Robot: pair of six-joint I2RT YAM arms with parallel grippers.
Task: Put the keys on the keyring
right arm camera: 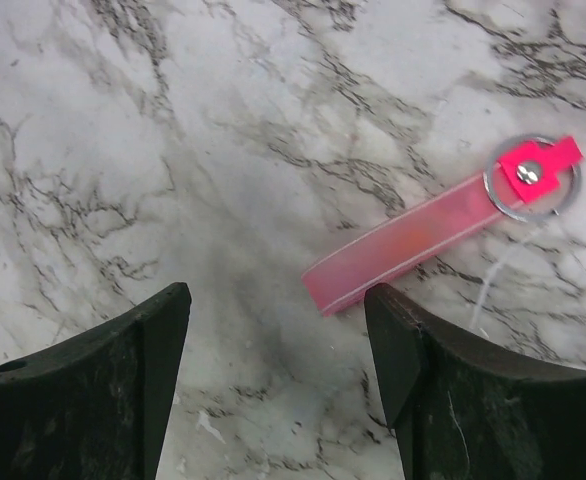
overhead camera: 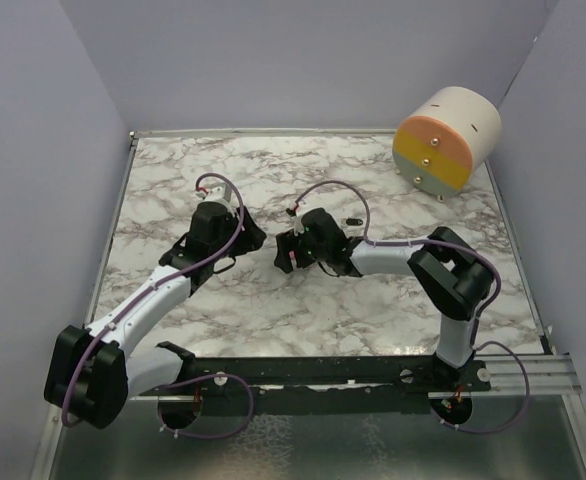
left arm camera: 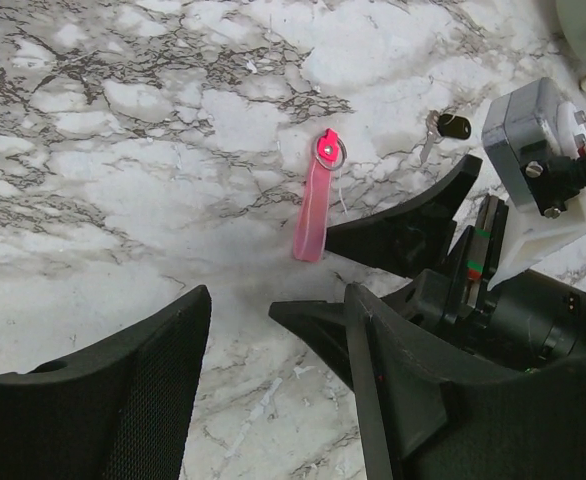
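Gaping, empty at frame bottom: right pincer (right arm camera: 278, 300), keyring (right arm camera: 413, 240) flat on table (right arm camera: 123, 150) just above its right-side finger. Left pincer (left arm camera: 278, 290) likewise wide, empty. Drum (overhead camera: 448, 135) upper right, contents unseen.

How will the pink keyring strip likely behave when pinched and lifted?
Probably floppy: the keyring is a thin strip lying flush on the table, so it may droop. Its metal ring likely weighs that end down. Lying flat, it may slide when nudged.
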